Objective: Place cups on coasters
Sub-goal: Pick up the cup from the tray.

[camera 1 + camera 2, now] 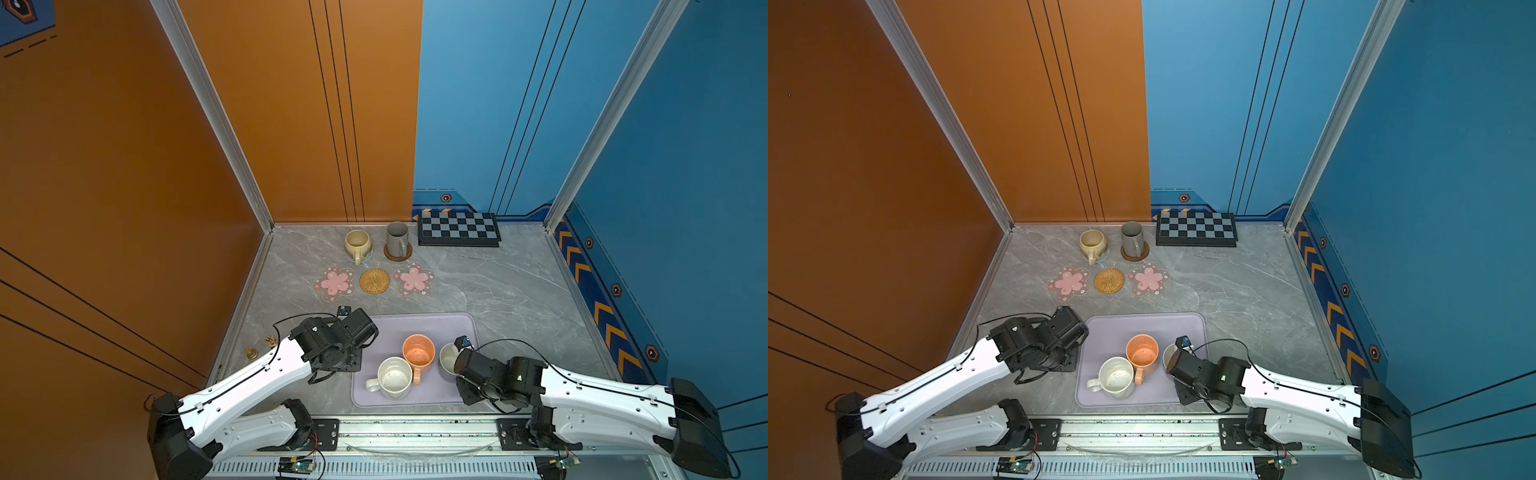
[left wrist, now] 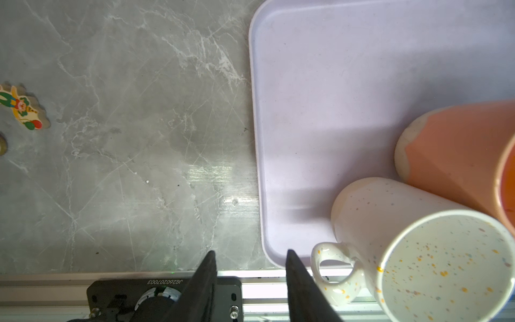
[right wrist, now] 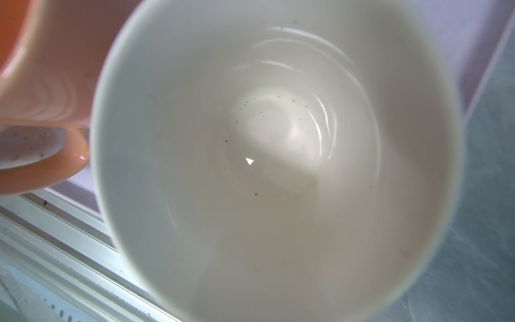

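On the lavender tray (image 1: pixel 419 326) stand three cups: an orange cup (image 1: pixel 419 353), a white speckled cup (image 1: pixel 392 378) and a lavender cup (image 1: pixel 448 358) with a white inside (image 3: pixel 278 139). My right gripper (image 1: pixel 459 366) is shut at the lavender cup's near side, its fingers hidden under the rim. My left gripper (image 2: pixel 250 259) is open and empty over the tray's near left corner, beside the speckled cup's handle (image 2: pixel 334 267). At the back, a beige cup (image 1: pixel 357 244) and a grey cup (image 1: pixel 397 239) stand on coasters; the brown one (image 1: pixel 409 254) shows. Two pink flower coasters (image 1: pixel 333 281) (image 1: pixel 414 280) and a rattan coaster (image 1: pixel 375 281) lie bare.
A checkered board (image 1: pixel 459 228) lies at the back right against the blue wall. A small clown figure (image 2: pixel 23 107) and a brass piece (image 1: pixel 250 353) sit by the left wall. A metal rail (image 1: pixel 415 432) runs along the table's front edge.
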`<state>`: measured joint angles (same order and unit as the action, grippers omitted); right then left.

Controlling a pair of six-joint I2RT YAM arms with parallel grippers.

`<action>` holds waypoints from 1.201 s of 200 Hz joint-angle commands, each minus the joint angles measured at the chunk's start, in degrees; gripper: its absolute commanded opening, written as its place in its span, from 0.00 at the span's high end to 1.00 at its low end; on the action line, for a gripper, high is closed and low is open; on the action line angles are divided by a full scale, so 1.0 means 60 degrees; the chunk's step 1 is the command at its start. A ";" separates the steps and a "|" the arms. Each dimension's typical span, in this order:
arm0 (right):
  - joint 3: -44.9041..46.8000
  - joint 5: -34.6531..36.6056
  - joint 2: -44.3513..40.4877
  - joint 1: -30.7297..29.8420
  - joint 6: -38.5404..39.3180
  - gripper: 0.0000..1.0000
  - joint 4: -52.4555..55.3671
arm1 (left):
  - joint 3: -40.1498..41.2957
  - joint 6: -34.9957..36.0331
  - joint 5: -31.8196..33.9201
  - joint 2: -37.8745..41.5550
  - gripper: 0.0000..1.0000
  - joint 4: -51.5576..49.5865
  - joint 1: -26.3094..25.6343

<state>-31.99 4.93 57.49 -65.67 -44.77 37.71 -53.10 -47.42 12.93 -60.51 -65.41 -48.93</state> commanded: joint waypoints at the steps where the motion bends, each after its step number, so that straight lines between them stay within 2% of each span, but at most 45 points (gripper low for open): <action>1: -0.0371 0.0838 -0.0278 -0.0005 0.0214 1.00 0.0170 | -0.0276 0.0112 0.0233 0.0124 0.58 -0.0174 0.0157; 60: -0.1144 0.1272 -0.0070 0.0373 0.1295 1.00 0.0260 | -0.0499 0.0355 0.0277 0.0003 0.58 -0.0182 0.0461; 117: -0.2349 0.1174 0.0809 0.1764 0.2476 1.00 0.0154 | -0.0648 0.0475 0.0260 -0.0096 0.58 -0.0166 0.0749; 178: -0.4121 0.0175 0.2899 0.3334 0.3807 1.00 -0.0512 | -0.0843 0.0800 0.0174 -0.0242 0.58 -0.0031 0.1373; 240: -0.6086 -0.0689 0.5134 0.4175 0.4446 1.00 -0.1114 | -0.0884 0.0927 0.0024 -0.0132 0.58 0.0254 0.1993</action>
<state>-63.00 2.59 85.21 -41.60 -20.78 35.83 -56.97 -42.89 13.30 -61.78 -64.05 -38.26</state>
